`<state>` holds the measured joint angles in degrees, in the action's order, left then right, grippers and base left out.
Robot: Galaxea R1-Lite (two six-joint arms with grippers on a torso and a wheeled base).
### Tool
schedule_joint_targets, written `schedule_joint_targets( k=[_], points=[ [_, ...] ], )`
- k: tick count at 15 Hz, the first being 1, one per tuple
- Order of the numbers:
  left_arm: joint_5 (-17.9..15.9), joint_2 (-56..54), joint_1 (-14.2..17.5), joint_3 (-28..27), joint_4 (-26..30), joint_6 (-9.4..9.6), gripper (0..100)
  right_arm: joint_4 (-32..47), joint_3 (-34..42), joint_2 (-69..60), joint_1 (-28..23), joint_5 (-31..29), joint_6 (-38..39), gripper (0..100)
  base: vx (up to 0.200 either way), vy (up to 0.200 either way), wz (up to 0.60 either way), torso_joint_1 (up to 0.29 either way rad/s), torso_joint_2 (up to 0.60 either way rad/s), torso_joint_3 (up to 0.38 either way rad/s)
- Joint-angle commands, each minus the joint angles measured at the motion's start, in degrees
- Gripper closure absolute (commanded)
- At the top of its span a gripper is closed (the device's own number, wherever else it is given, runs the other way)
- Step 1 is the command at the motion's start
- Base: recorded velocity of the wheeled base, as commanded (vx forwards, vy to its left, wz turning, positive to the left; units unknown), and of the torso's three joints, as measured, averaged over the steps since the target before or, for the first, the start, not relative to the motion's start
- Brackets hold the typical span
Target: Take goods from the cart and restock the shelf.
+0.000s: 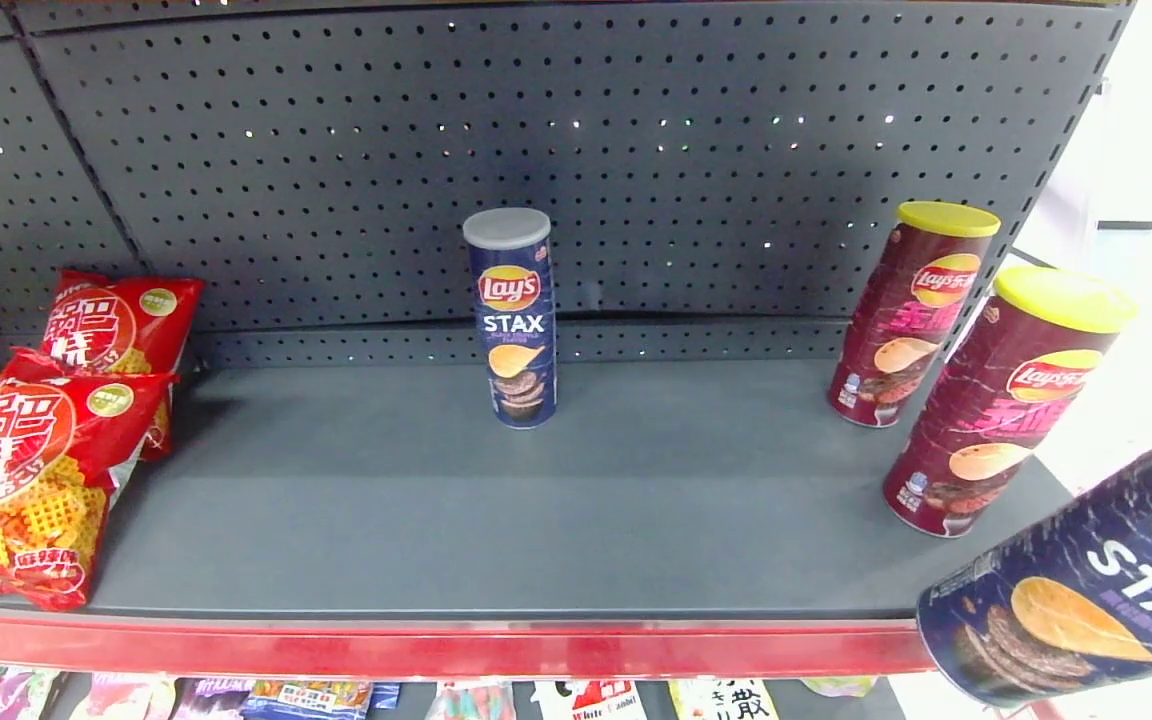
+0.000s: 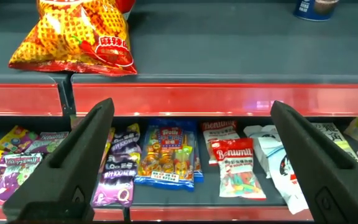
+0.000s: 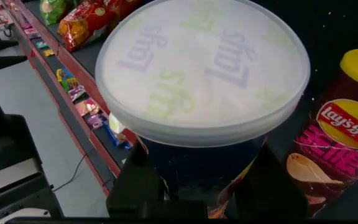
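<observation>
Your right gripper (image 3: 207, 186) grips the blue can (image 1: 1076, 590), its base tilted toward the shelf (image 1: 386, 500); the wrist view shows its lid (image 3: 204, 68). Left gripper (image 2: 188, 162) gapes.

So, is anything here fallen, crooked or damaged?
Nothing on the shelf stands out: the standing blue can and the maroon cans are upright. Only the held blue can, in the right claw near the shelf's front right corner, is tilted.

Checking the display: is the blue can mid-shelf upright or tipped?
Upright: the blue can stands on its base on the shelf, lid on top.
</observation>
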<state>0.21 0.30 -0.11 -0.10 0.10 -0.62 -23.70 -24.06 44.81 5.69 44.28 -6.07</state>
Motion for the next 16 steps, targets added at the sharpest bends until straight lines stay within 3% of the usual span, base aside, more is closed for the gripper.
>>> schedule_joint_targets(
  k=[1,6,16],
  points=[
    [0.06,0.05,-0.07,0.01,-0.01,0.01,0,-0.03,-0.19,3.62,4.06,-0.42,-1.58,100,0.000,0.000,0.00,0.000,0.00,0.000],
    [0.06,0.05,-0.07,0.01,-0.01,-0.08,0,-0.21,-1.34,9.15,12.06,-5.08,-4.65,100,0.000,0.000,0.00,0.000,0.00,0.000],
    [-0.03,0.05,0.02,0.01,-0.01,-0.08,0,-0.38,-6.26,13.37,12.68,-5.87,-4.92,100,0.000,0.000,0.00,0.000,0.00,0.000]
  ],
)
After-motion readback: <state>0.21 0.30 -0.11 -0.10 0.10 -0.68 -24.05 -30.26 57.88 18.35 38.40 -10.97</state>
